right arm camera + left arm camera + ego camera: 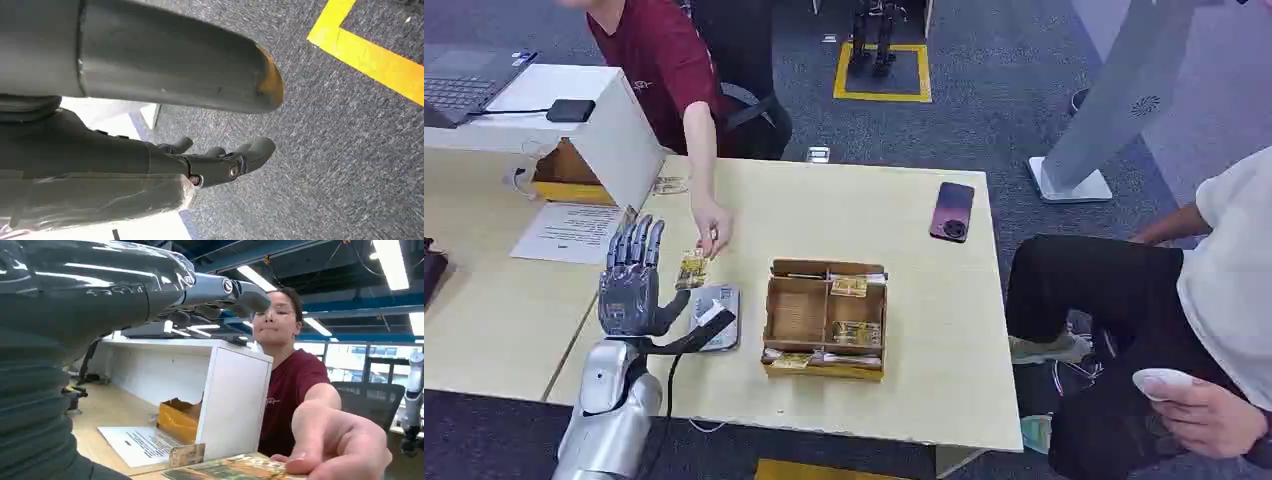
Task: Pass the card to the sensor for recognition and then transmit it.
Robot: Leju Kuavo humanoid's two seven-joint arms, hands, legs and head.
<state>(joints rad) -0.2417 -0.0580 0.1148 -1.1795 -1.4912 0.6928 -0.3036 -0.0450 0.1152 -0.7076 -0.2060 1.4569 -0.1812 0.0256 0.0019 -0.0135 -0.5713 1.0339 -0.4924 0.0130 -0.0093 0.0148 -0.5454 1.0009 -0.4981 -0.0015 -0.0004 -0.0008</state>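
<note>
From my remote seat, nearest me is my left hand (pixel 632 283), raised above the surface (pixel 944 380) with fingers spread and upright, holding nothing. Just beside it lies the grey sensor (pixel 715 317), flat on the surface, left of the brown divided box (pixel 826 318). Just beyond the sensor a person's hand (pixel 713 231) pinches the card (pixel 690 268) (gold-patterned), holding it close to my fingers. My right hand (pixel 220 162) hangs over the carpet, fingers open and extended, holding nothing. Far beyond the box lies a dark phone (pixel 952 211).
</note>
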